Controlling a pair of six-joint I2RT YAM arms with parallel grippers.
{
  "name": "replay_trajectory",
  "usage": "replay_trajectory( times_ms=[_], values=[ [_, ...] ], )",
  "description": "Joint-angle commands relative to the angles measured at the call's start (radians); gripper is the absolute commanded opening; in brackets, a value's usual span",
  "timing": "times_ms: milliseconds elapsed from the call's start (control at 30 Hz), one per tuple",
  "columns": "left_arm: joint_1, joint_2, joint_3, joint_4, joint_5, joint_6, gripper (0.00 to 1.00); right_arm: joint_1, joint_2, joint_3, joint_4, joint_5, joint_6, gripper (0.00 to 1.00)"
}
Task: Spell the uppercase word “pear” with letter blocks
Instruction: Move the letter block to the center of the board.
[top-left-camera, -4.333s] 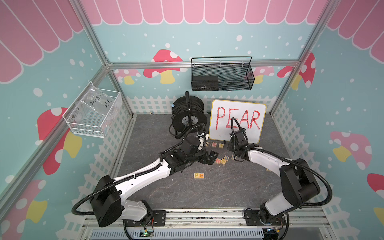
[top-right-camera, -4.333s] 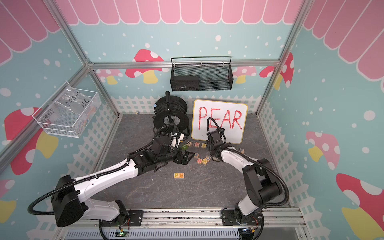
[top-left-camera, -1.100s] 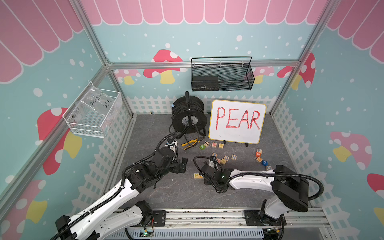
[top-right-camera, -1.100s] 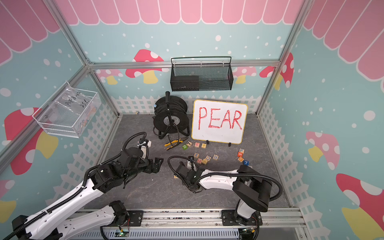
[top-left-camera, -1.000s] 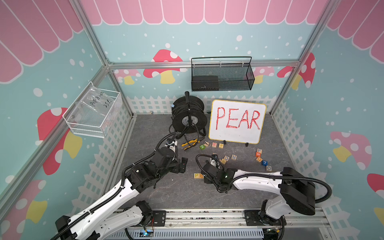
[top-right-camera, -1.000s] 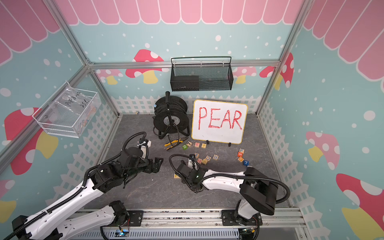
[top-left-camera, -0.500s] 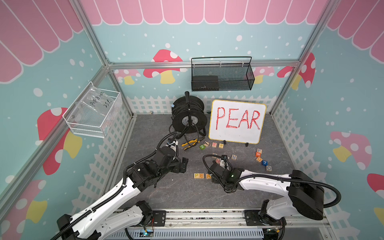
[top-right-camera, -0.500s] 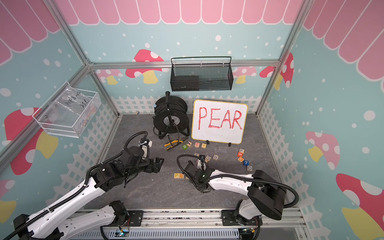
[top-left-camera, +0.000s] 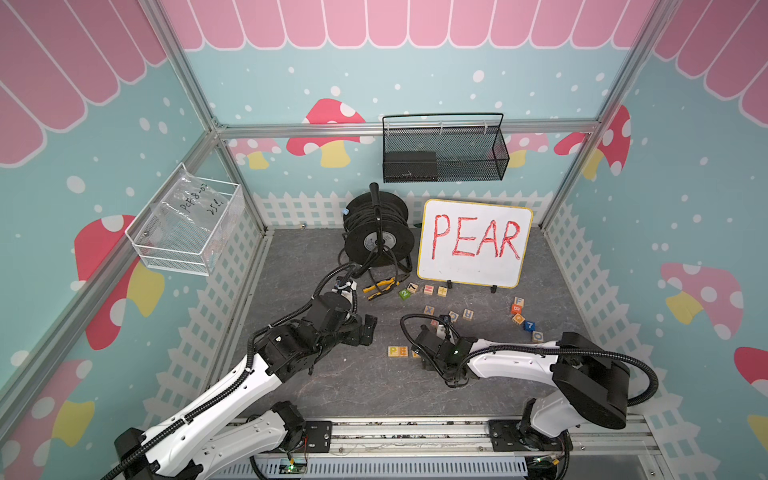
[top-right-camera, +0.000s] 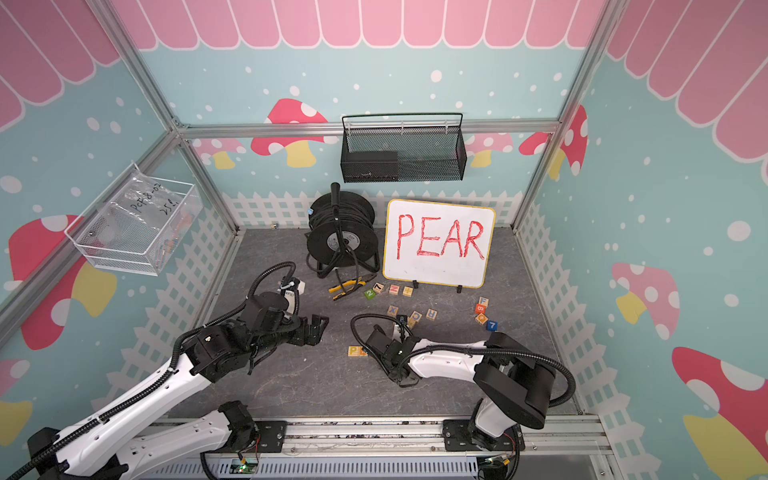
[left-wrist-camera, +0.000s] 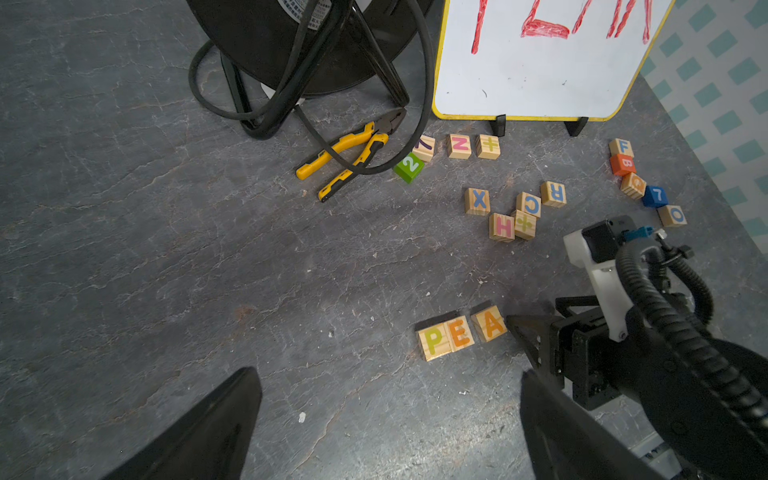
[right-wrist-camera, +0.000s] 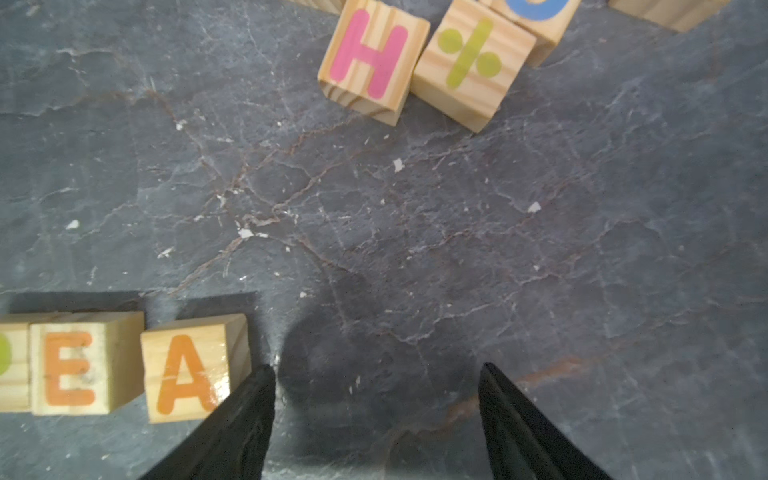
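Three blocks, P, E, A, are sitting rowed near centre; R is lying far-right, just beside C. By A, right gripper is hanging parted, empty; left gripper is gaping wide. R is seeming light, rigid: pinch flat opposite sides.

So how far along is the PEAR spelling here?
Done: the yellow-lettered wooden P cube, orange-lettered wooden E cube and orange-lettered wooden A cube stand in a row. In hand: nothing; the right pincer is open beside the A, the left pincer open. Left: the blue-lettered wooden R cube, among loose blocks.
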Motion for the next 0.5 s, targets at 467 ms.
replay_trajectory(
  times_ms=[467],
  values=[
    [0.011,-0.003,-0.005,0.008,0.009,-0.003,0.99,-0.008,0.038,0.001,0.058,-0.014,-0.015,0.79]
  ],
)
